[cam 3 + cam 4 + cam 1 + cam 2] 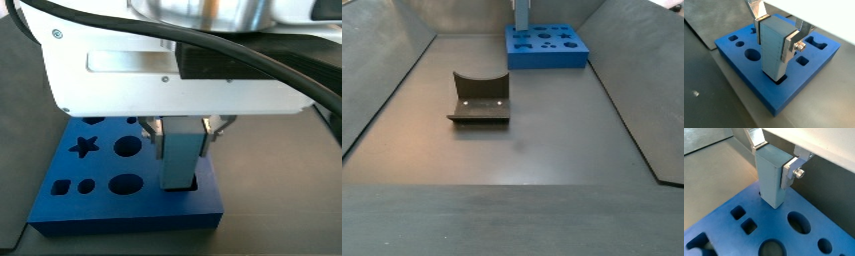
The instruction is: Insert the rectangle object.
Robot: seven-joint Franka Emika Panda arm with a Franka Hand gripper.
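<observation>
The rectangle object is a light blue bar held upright, its lower end just over a rectangular hole of the dark blue board. My gripper is shut on the bar's upper end, one silver finger on each side. Another wrist view shows the bar held by the gripper with its foot just above the board. In a side view the bar is held over a hole near the board's right front corner. In the far side view the bar is held above the board.
The board has several other shaped holes, among them a star and round ones. The fixture stands on the floor mid-left, well away from the board. Dark sloping walls enclose the floor.
</observation>
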